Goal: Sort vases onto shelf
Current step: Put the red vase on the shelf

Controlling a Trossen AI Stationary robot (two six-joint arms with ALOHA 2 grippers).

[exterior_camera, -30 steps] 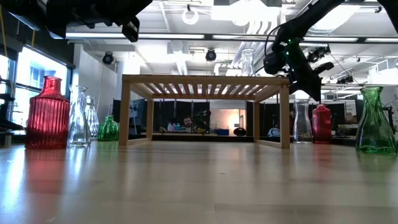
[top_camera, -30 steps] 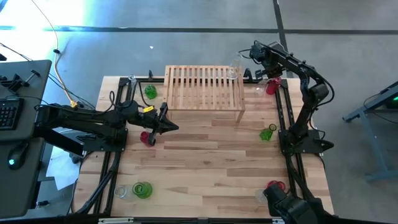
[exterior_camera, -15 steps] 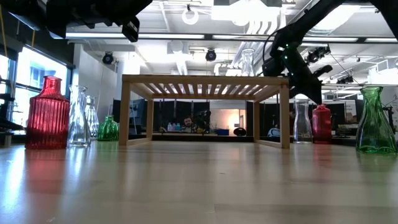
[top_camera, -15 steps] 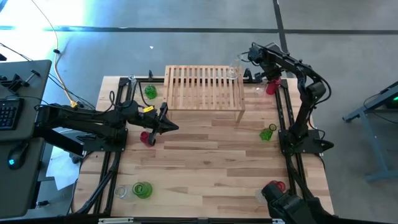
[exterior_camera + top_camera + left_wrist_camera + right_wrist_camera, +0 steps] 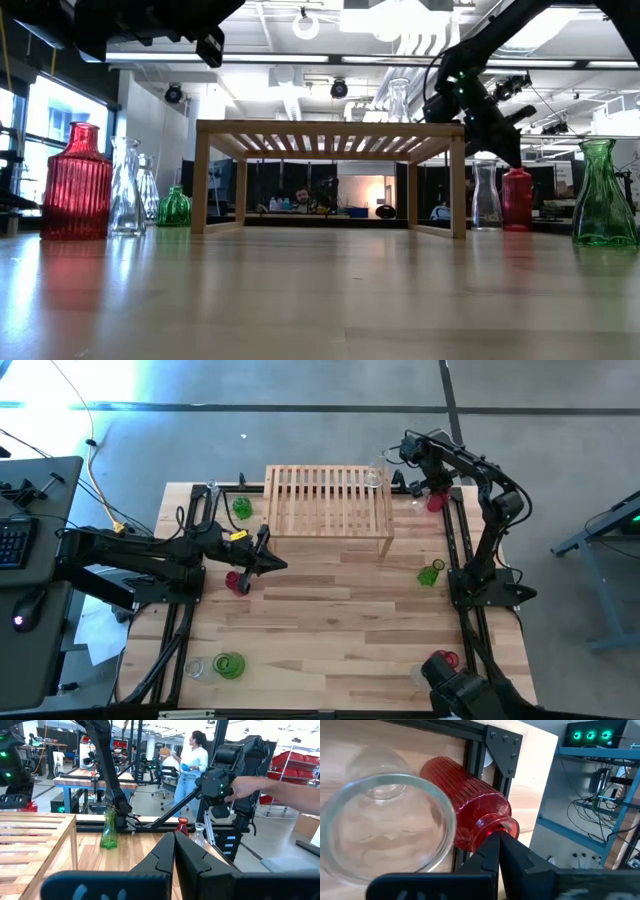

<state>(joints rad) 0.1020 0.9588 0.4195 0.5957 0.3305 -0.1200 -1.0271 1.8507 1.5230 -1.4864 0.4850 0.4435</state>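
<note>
The light-wood shelf (image 5: 328, 500) stands at the table's far middle, and one clear vase (image 5: 375, 475) stands on its far right corner. My right gripper (image 5: 432, 485) is shut and points down at the far right corner, over a red ribbed vase (image 5: 470, 810) that stands beside a clear vase (image 5: 385, 830). In the low view its fingertips (image 5: 510, 160) sit just above the red vase (image 5: 517, 198). My left gripper (image 5: 275, 563) is shut and hovers left of centre, next to another red vase (image 5: 235, 582) on the table. My right gripper has its shut fingertips (image 5: 500, 840) right at the rim of the red vase's mouth (image 5: 507, 825), coming from above. Whether they touch the rim I cannot tell. The vase stands upright on the table.
More vases stand on the table: green (image 5: 241, 508) and clear (image 5: 212, 490) far left, green (image 5: 230, 665) and clear (image 5: 195, 668) near left, green (image 5: 430, 573) at right, red (image 5: 442, 658) near right. Black frame rails (image 5: 455, 550) run along the table's sides. A person (image 5: 192, 775) walks beyond the table.
My right arm has moved down slightly above the far right corner, its fingers staying shut over the red vase. The left arm and the vases have kept still.
</note>
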